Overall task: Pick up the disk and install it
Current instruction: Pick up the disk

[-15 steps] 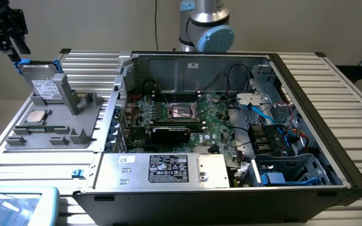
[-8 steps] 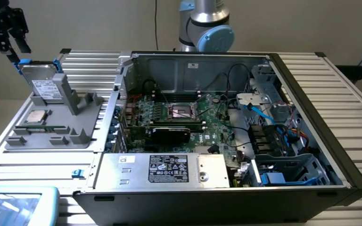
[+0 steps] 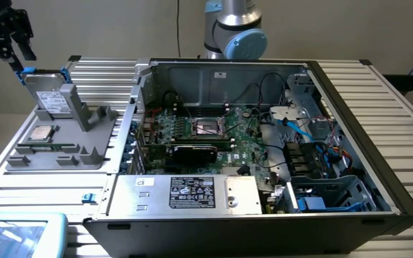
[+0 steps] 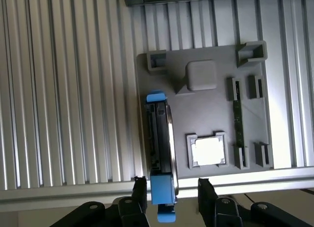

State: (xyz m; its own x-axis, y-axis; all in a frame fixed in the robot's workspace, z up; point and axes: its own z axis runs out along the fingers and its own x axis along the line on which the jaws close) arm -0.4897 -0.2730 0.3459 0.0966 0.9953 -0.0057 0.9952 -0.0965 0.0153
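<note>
The disk (image 3: 51,98) stands on its edge in a slot of the grey holder tray (image 3: 84,141) at the exterior view's left, its white label facing out and its blue carrier frame showing at the top corners. My gripper (image 3: 20,57) hangs just above its upper left corner, not touching it. In the wrist view the disk (image 4: 160,138) appears edge-on, with the blue frame at both ends. My gripper (image 4: 171,190) is open, its two black fingers (image 4: 140,187) apart on either side of the blue end, with a gap left on one side.
A small square processor chip (image 3: 42,132) lies on the same tray. The open computer case (image 3: 264,140) fills the middle, with the motherboard (image 3: 206,134), a grey labelled power-supply box (image 3: 185,194) and a drive cage (image 3: 328,196) at its front right. The ribbed metal table (image 3: 99,72) surrounds everything.
</note>
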